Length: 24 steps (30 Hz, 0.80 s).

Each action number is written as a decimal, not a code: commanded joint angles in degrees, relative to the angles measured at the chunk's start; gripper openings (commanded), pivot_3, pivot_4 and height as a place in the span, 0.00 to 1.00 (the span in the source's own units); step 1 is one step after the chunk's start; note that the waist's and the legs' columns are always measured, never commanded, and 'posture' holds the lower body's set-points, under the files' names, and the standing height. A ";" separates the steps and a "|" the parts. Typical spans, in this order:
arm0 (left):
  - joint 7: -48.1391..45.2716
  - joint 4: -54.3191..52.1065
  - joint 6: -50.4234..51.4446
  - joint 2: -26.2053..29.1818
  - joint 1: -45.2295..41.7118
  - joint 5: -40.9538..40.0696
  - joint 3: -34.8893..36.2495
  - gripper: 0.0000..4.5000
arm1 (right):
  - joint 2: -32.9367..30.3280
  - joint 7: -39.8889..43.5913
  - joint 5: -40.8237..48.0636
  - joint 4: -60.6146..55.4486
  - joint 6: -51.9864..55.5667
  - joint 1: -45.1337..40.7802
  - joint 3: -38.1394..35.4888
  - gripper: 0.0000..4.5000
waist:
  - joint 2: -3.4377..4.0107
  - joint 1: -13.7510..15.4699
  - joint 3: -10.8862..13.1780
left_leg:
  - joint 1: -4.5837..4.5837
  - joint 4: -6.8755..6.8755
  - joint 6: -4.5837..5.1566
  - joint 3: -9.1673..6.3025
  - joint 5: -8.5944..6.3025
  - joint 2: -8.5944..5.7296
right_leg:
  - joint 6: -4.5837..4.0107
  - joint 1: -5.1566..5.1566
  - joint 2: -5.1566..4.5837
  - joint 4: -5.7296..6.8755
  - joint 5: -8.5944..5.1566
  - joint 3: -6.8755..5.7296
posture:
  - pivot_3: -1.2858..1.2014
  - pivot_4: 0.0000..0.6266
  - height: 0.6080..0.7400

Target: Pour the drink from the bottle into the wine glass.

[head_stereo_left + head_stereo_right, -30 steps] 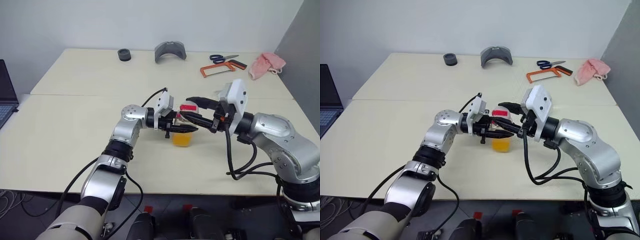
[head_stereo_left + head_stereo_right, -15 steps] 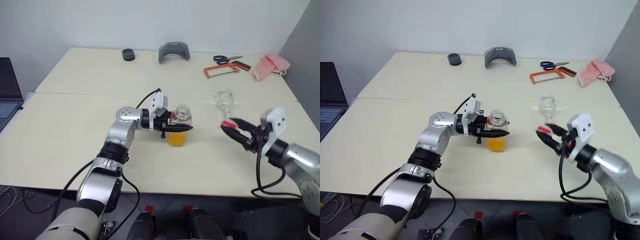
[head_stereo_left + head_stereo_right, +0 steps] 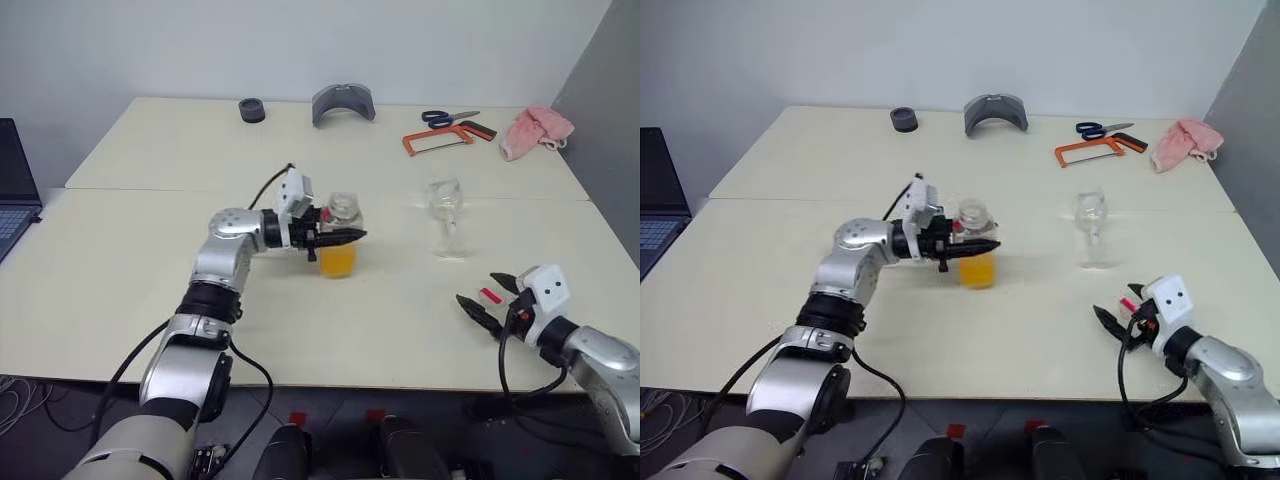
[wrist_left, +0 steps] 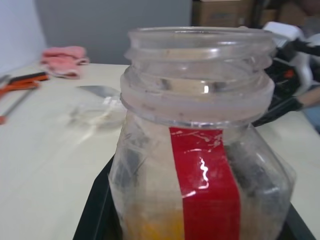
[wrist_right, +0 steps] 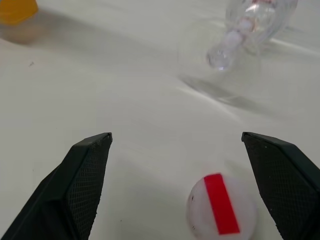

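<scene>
While the left gripper (image 3: 345, 237) squeezes the bottle (image 3: 340, 240) from the side, the bottle is upright in the air over the middle of the table (image 3: 150, 290). Its top is open, with no cap on it. The drink (image 3: 337, 262) is orange and sits in the bottom part of the bottle. The wine glass (image 3: 445, 215) stands to the right of the bottle, well apart from it. The right gripper (image 3: 492, 298) is low over the near right part of the table, and its two black fingers are spread wide. A small red and white cap (image 3: 490, 296) lies between them. At the far edge there are a black ring (image 3: 250, 110), a gray curved piece (image 3: 343, 102), blue scissors (image 3: 443, 117), an orange saw (image 3: 445, 138) and a pink cloth (image 3: 535, 132). A laptop (image 3: 12, 190) sits at the far left.

From the left wrist, the bottle (image 4: 200, 145) is very close. Its wide mouth is open, and a red stripe (image 4: 207, 192) runs down its side. The black fingers (image 4: 97, 210) press on both sides of it.

From the right wrist, the two fingers (image 5: 82, 180) stand far apart. The cap (image 5: 222, 207) lies flat on the table between them, and nothing touches it. The foot and stem of the wine glass (image 5: 235, 37) show farther off.
</scene>
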 commanded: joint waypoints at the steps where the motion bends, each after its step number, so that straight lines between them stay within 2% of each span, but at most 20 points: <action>1: 8.66 -0.54 -2.71 2.96 -0.64 0.56 4.90 0.36 | -1.65 2.95 4.95 -8.47 4.21 -5.50 2.39 1.00 | 0.00 -0.28 0.00 | 0.01 0.00 0.00 -0.01 0.00 0.01 | 0.00 0.00 0.00 0.00 0.00 0.01 | 0.52 0.24 1.00; 6: 23.79 4.20 -6.01 5.48 -0.67 3.63 9.32 0.36 | 4.34 1.37 6.84 -10.99 11.17 -21.15 14.06 1.00 | -0.01 -1.03 0.00 | 0.10 -0.02 0.00 -0.28 0.00 0.09 | 0.00 0.02 0.02 0.03 0.00 -0.05 | 0.52 0.24 1.00; 10: 31.42 8.60 -7.25 6.57 -1.33 3.97 11.79 0.36 | 11.76 -0.49 2.87 -4.54 12.61 -32.49 22.81 1.00 | -0.02 -0.79 0.00 | -0.02 0.03 -0.02 -0.45 0.01 0.06 | -0.01 -0.01 -0.10 0.02 0.01 -0.14 | 0.52 0.24 1.00; 14: 36.94 13.22 -8.56 7.88 -2.56 3.98 14.10 0.36 | 18.93 -2.28 -1.61 4.60 11.49 -41.89 27.65 1.00 | -0.03 -0.68 0.00 | -0.13 0.09 -0.17 -0.55 0.10 0.03 | 0.00 -0.10 -0.25 0.02 0.01 -0.16 | 0.52 0.24 1.00; 18: 41.90 17.29 -10.48 9.07 -3.38 4.76 15.15 0.36 | 22.54 -1.87 -5.31 10.82 9.17 -46.39 30.32 1.00 | -0.05 -0.45 -0.01 | -0.18 0.07 -0.25 -0.66 0.14 0.00 | -0.01 -0.12 -0.28 0.00 0.02 -0.26 | 0.52 0.24 1.00; 24: 46.00 22.29 -13.76 9.53 -3.89 5.54 15.52 0.36 | 24.79 0.17 -7.51 13.57 7.29 -48.31 31.74 1.00 | -0.06 -0.54 -0.02 | -0.19 0.03 -0.25 -0.67 0.14 -0.03 | -0.02 -0.17 -0.28 0.03 0.02 -0.29 | 0.52 0.24 1.00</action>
